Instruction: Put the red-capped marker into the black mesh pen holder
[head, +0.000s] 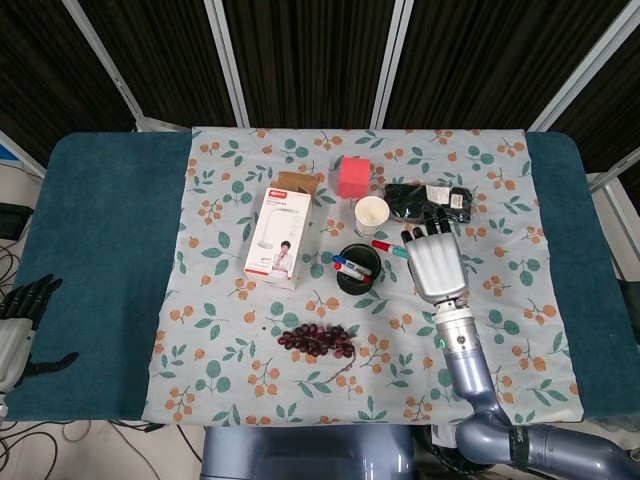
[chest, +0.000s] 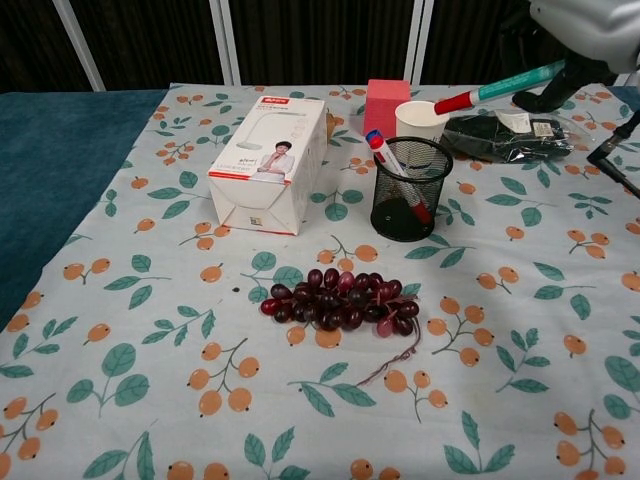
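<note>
My right hand (head: 433, 262) (chest: 572, 45) holds the red-capped marker (chest: 494, 89), a teal pen with a red cap (head: 382, 244), in the air. Its cap end points left and slightly down, just right of and above the black mesh pen holder (head: 357, 268) (chest: 408, 187). The holder stands mid-table with two other markers leaning inside it. My left hand (head: 18, 318) hangs open off the table's left edge, far from everything.
A white paper cup (head: 371, 214) and a pink box (head: 353, 177) stand behind the holder. A black packet (head: 428, 201) lies to the right, a white lamp box (head: 280, 234) to the left. A grape bunch (chest: 340, 298) lies in front.
</note>
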